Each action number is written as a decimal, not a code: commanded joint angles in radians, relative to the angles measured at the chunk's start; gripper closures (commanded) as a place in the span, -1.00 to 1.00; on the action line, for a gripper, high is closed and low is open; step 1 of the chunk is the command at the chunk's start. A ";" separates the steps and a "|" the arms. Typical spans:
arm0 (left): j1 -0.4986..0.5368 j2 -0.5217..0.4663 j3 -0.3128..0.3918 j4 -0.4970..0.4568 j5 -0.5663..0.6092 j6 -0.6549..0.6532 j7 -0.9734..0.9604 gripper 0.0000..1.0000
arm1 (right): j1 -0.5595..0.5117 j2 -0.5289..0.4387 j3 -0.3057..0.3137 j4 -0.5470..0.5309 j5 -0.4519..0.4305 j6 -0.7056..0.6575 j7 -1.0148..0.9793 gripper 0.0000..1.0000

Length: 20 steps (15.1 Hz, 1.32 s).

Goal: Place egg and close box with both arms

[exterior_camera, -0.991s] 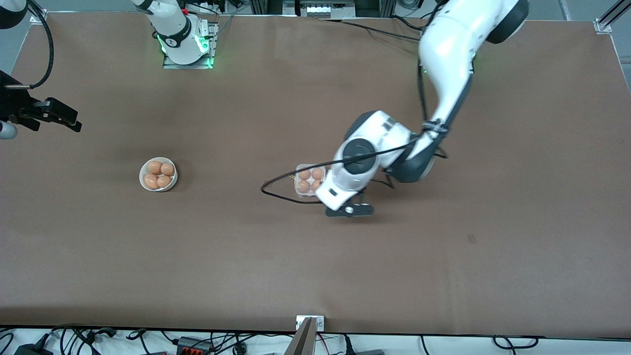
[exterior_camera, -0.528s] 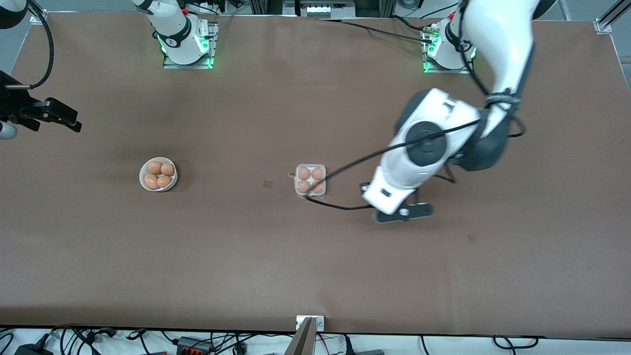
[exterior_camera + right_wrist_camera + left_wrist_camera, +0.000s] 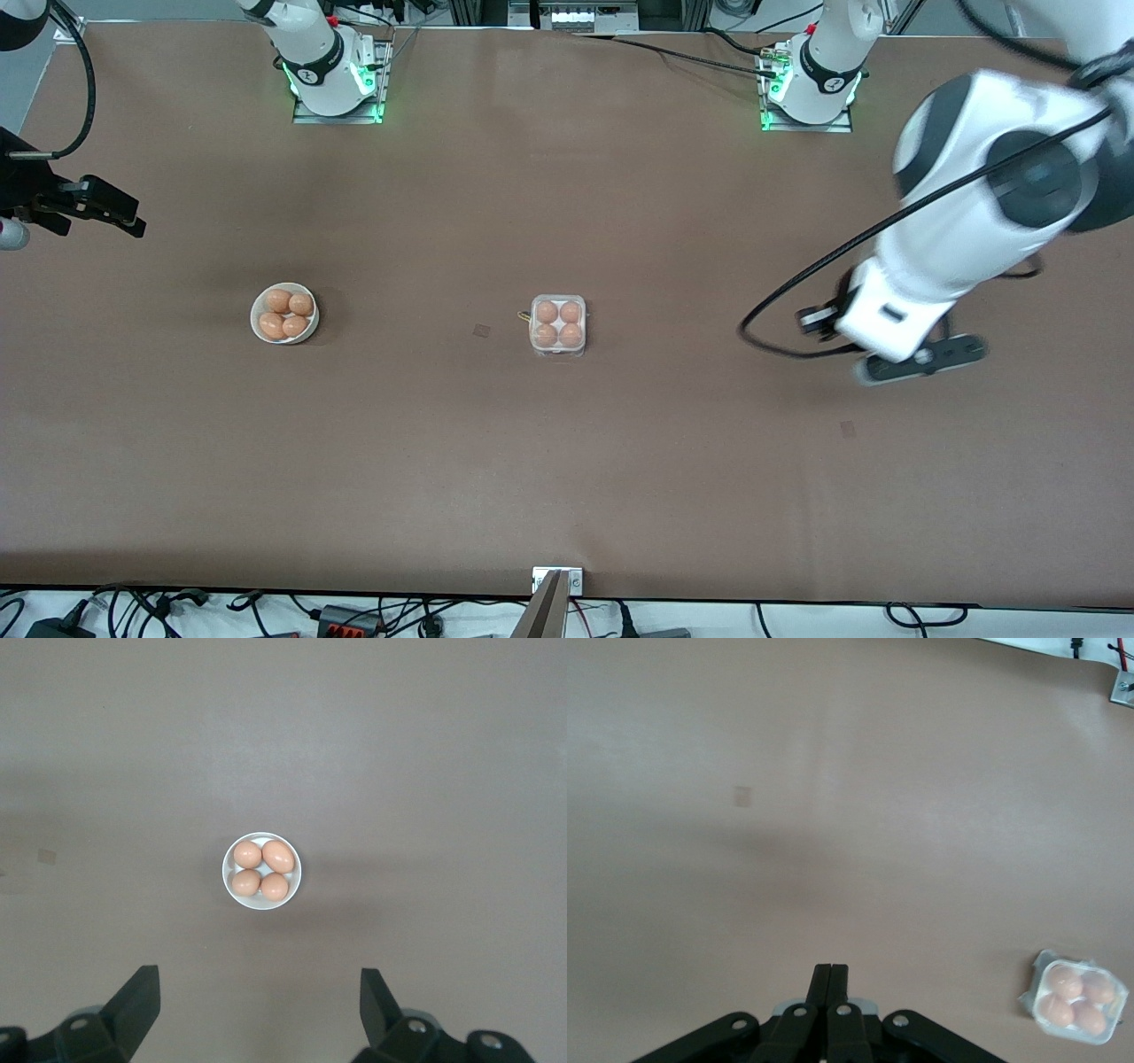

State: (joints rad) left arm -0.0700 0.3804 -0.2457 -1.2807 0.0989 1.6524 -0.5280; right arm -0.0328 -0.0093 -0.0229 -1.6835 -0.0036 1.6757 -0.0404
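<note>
The clear box [image 3: 557, 326] sits mid-table with several brown eggs in its cells and its lid down over them; it also shows in the left wrist view as the box [image 3: 1074, 997]. My left gripper [image 3: 923, 360] hangs over bare table toward the left arm's end, well apart from the box. Its fingers [image 3: 830, 973] are shut on nothing. My right gripper [image 3: 111, 209] waits high at the right arm's end, open [image 3: 260, 992] and empty. More eggs [image 3: 260, 869] lie in a white bowl.
The white bowl [image 3: 306, 330] stands toward the right arm's end, about level with the box. The arm bases [image 3: 337, 84] [image 3: 808, 89] stand along the table's back edge. A black cable [image 3: 780, 306] loops down from the left arm.
The left arm has swung away from the box toward its own end of the table, uncovering the box. The right arm has not moved.
</note>
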 commanded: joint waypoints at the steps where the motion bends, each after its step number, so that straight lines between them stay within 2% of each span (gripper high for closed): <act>1: 0.053 -0.081 -0.015 -0.051 0.007 -0.039 0.057 1.00 | -0.001 -0.012 0.003 0.001 -0.003 -0.007 0.004 -1.00; 5: 0.099 -0.121 -0.015 -0.052 0.005 -0.101 0.124 1.00 | -0.001 -0.014 0.003 0.001 -0.003 -0.008 0.004 -1.00; 10: 0.122 -0.152 -0.014 -0.081 0.001 -0.106 0.213 1.00 | -0.001 -0.014 0.003 0.001 -0.003 -0.011 0.004 -1.00; 12: 0.148 -0.223 -0.006 -0.188 -0.007 -0.060 0.290 1.00 | -0.001 -0.014 0.003 0.001 -0.001 -0.013 0.005 -1.00; 14: 0.185 -0.346 -0.004 -0.378 -0.053 0.047 0.359 1.00 | -0.001 -0.015 0.003 0.001 -0.001 -0.016 0.007 -1.00; 15: 0.208 -0.372 -0.004 -0.428 -0.060 0.070 0.394 1.00 | -0.001 -0.015 0.003 0.001 -0.001 -0.016 0.007 -1.00; 20: 0.245 -0.412 -0.004 -0.468 -0.070 0.061 0.522 1.00 | -0.001 -0.015 0.003 0.001 -0.001 -0.016 0.008 -1.00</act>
State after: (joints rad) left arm 0.1519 0.0226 -0.2468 -1.6815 0.0499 1.6896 -0.0851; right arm -0.0328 -0.0095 -0.0230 -1.6834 -0.0036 1.6736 -0.0395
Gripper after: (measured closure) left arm 0.991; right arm 0.000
